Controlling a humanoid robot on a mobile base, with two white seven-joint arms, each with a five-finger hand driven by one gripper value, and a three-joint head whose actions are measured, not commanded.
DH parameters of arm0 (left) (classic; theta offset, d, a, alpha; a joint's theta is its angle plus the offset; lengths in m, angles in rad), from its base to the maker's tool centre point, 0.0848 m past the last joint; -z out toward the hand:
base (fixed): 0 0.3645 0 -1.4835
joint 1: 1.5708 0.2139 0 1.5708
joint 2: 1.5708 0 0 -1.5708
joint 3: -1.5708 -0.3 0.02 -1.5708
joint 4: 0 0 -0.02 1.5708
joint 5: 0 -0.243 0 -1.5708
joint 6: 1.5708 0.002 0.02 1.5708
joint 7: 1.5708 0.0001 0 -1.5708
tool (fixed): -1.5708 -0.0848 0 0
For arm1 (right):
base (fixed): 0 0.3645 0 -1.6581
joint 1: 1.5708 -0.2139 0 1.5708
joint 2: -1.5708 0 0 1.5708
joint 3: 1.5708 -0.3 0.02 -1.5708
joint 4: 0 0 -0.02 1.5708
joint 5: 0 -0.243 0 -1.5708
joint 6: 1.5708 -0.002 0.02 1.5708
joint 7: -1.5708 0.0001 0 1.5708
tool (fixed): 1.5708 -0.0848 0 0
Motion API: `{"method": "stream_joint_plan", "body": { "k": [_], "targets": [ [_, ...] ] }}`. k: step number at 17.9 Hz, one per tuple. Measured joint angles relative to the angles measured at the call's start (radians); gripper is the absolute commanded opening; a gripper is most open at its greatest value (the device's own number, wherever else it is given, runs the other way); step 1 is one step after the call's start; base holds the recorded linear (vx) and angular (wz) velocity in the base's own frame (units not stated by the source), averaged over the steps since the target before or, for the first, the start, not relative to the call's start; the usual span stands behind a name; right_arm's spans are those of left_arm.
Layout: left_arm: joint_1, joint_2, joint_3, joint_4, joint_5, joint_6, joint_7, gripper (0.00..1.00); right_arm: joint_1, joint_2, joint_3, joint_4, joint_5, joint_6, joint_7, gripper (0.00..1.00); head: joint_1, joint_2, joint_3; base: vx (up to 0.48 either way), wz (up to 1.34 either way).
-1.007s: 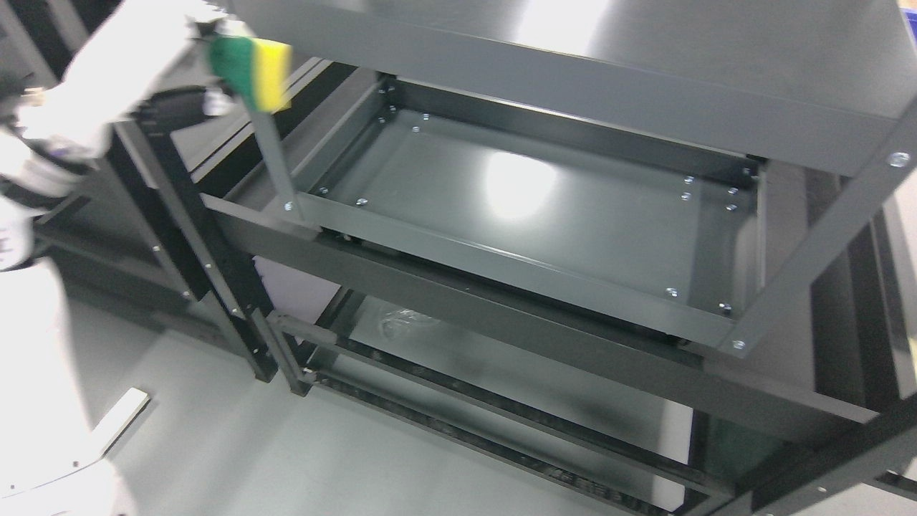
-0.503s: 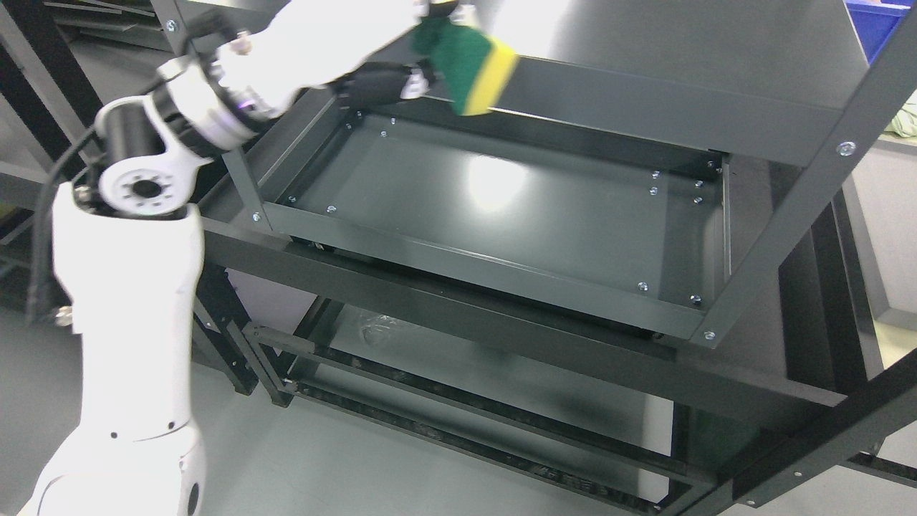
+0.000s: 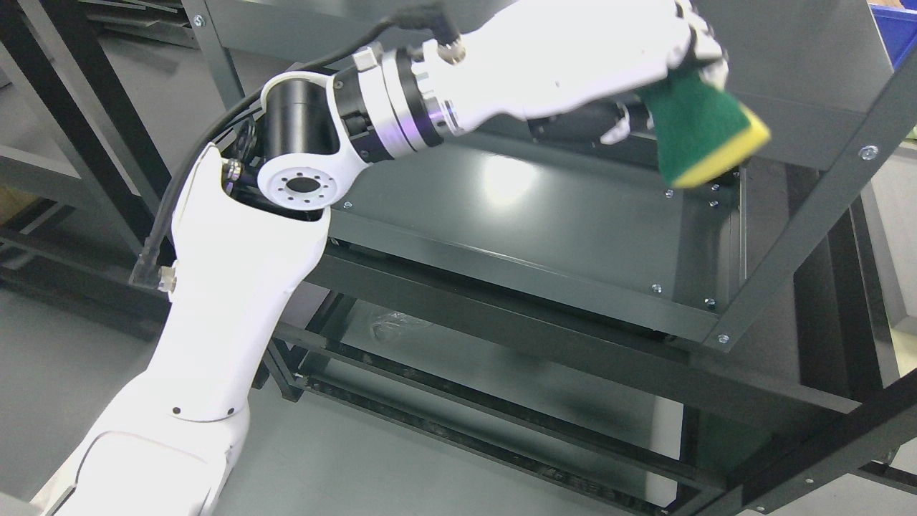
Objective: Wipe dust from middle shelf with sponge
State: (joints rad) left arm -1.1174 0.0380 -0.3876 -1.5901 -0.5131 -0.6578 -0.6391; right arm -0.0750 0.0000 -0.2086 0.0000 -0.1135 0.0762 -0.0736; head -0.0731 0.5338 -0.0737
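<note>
- Green-and-yellow sponge is held in the left hand, with the fingers closed on its upper end.
- It is carried in the air at the far right of the middle shelf, in front of the top shelf's edge, apart from the tray floor.
- No wiping contact is seen yet.
- The right arm is not seen.
- The sponge could be knocked loose if it is swung into the right upright or the top shelf's edge.
- Dust could be missed if too little pressure is applied.
</note>
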Motion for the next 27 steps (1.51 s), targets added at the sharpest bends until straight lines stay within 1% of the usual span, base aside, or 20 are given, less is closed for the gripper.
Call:
{"method": "stream_joint_plan", "body": {
  "k": [2,6,10,13,18,21,24,27],
  "targets": [
    [0.024,0.005,0.036,-0.004,-0.004,-0.075,-0.081,0.00,0.000,0.000,0.000,0.000,0.000,0.000,0.000,1.00,0.0000,0.000,0.000,0.000,0.00],
    [0.103,0.051,0.164,-0.005,-0.006,-0.116,-0.132,0.00,0.000,0.000,0.000,0.000,0.000,0.000,-0.001,1.00,0.0000,0.000,0.000,0.000,0.00],
    [0.169,0.116,0.340,0.001,0.010,-0.126,-0.142,0.00,0.000,0.000,0.000,0.000,0.000,0.000,-0.001,1.00,0.0000,0.000,0.000,0.000,0.00],
    [0.224,0.180,0.483,0.017,0.032,-0.128,-0.143,0.00,0.000,0.000,0.000,0.000,0.000,0.000,-0.001,1.00,0.0000,0.000,0.000,0.000,0.00],
    [0.288,0.279,0.705,0.094,0.050,-0.128,-0.128,0.00,0.000,0.000,0.000,0.000,0.000,0.000,-0.001,1.00,0.0000,0.000,0.000,0.000,0.00],
    [0.312,0.319,0.820,0.142,0.065,-0.128,-0.104,0.00,0.000,0.000,0.000,0.000,0.000,0.000,-0.001,1.00,0.0000,0.000,0.000,0.000,0.00],
    [0.358,0.323,0.882,0.167,0.146,-0.129,-0.099,0.00,0.000,0.000,0.000,0.000,0.000,0.000,-0.001,1.00,0.0000,0.000,0.000,0.000,0.00],
    [0.435,0.304,0.870,0.150,0.306,-0.129,-0.096,0.00,0.000,0.000,0.000,0.000,0.000,0.000,-0.001,1.00,0.0000,0.000,0.000,0.000,0.00]
  ]
}}
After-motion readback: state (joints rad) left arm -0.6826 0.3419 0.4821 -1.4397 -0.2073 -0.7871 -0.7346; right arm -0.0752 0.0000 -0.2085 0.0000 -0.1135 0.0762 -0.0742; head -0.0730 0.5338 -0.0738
